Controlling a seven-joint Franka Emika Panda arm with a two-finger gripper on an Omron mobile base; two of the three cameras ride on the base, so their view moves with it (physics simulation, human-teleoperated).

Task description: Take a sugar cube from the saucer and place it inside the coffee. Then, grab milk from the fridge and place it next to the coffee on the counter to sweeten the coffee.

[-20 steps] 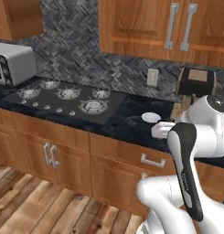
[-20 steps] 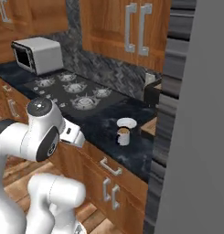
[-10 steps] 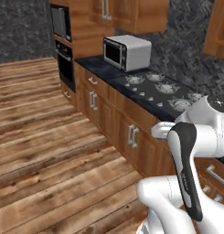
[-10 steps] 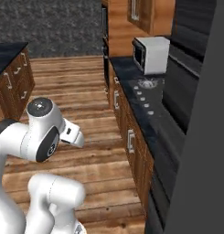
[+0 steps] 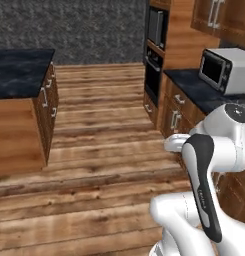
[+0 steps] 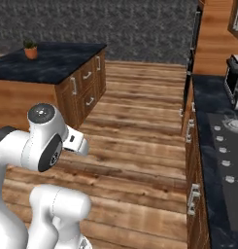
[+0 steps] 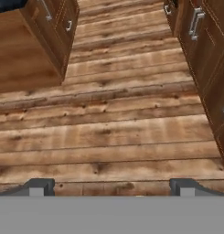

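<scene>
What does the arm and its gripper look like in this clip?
The arm is glossy white with rounded links, a long black strip down one link and a dark grey round joint cap. The gripper has two small dark grey squared fingertips. No cables are visible.

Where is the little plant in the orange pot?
The small green plant in an orange pot sits near the far left corner of the black-topped wooden island, at the upper left of the right base view, across the wooden floor from the stove.

We see a wooden plank floor, a dark-topped island, a grey stone wall and a built-in oven.
</scene>
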